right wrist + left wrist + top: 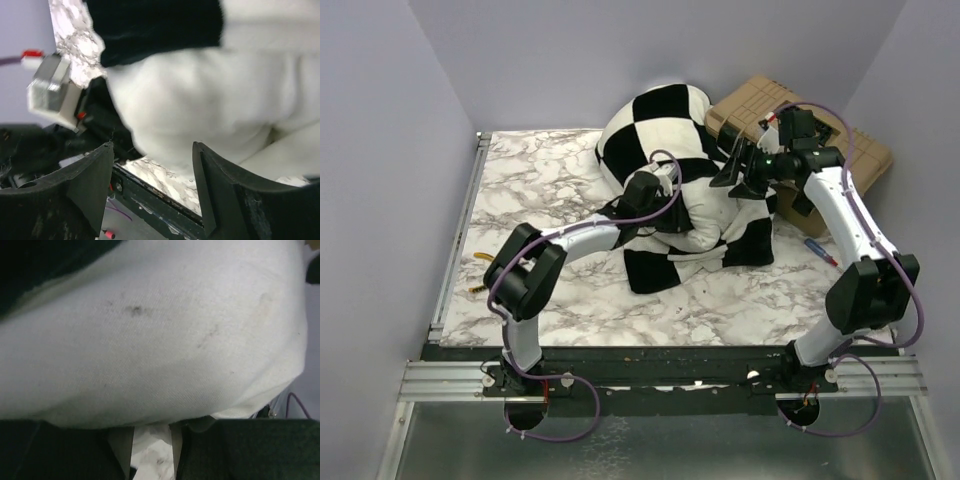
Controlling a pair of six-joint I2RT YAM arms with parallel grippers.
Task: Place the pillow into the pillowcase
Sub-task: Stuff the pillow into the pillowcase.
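**Both grippers open at the checked heap**

The left gripper has its jaws a little apart with nothing between them; bare marble shows through the gap. White cloth bulges just past its fingertips and fills most of its wrist view, with a black patch at the upper left. The right gripper is spread wide and grips nothing. A white bulge sits just beyond its fingertips, under a black square. In both wrist views I cannot tell whether that white is pillow or a white square of the case.

From above, the left gripper is at the heap's near left side and the right one at its right side, with the heap between them. The pillowcase humps up at the back middle of the table and trails a limp flap toward the near edge. The pillow shows as a plain white bulge in the middle of the heap; the rest lies under the checks. A box stands behind the right gripper, and a pen lies beside the right arm.
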